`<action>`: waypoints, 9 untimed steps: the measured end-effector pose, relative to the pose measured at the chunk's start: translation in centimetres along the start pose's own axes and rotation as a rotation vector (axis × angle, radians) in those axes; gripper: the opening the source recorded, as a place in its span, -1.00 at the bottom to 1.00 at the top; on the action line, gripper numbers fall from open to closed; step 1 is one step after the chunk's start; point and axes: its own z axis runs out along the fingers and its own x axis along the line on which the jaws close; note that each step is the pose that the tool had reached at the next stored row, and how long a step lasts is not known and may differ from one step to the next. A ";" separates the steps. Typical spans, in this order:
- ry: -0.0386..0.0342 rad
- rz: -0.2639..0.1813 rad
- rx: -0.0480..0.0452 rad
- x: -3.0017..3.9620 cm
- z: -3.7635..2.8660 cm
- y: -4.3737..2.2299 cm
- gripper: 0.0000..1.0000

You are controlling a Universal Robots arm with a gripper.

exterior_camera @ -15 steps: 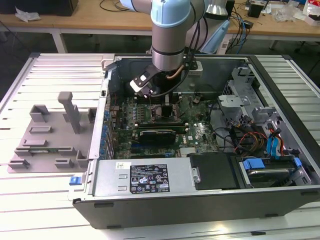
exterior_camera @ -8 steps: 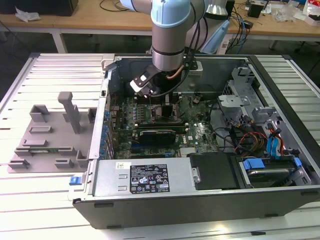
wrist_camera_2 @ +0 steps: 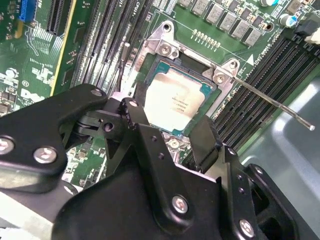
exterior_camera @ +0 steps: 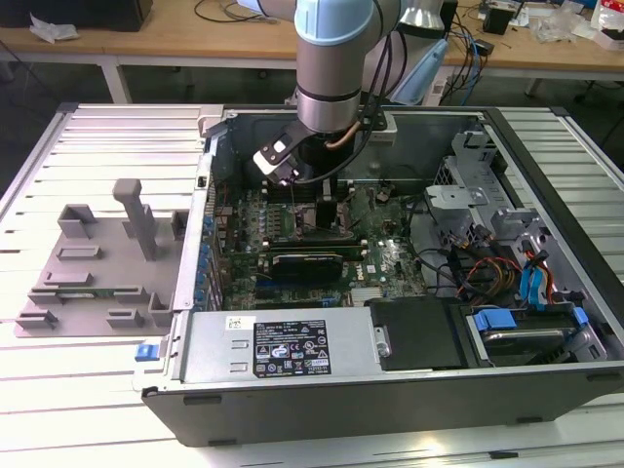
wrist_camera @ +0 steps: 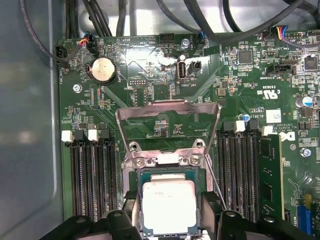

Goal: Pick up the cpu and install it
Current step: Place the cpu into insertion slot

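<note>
Straddling the cpu [wrist_camera: 168, 209], the pincer [wrist_camera_2: 167, 120] sits over the open socket [wrist_camera: 165, 159].

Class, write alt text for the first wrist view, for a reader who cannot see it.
A small square silver-topped cpu lies flat on a green motherboard, with the black gripper straddling it. A silver metal retaining frame stands hinged open beside it, black memory slots on both sides.
</note>
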 end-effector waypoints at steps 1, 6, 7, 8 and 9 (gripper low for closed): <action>0.0000 0.000 0.0000 0.00 0.00 0.00 0.23; 0.0000 0.000 0.0000 0.00 -0.01 0.00 -0.55; 0.0000 0.000 0.0000 0.00 -0.01 0.00 -0.66; 0.0000 0.000 0.0000 0.00 -0.01 0.00 -0.78; 0.0001 0.000 -0.0012 0.00 0.00 -0.05 -0.79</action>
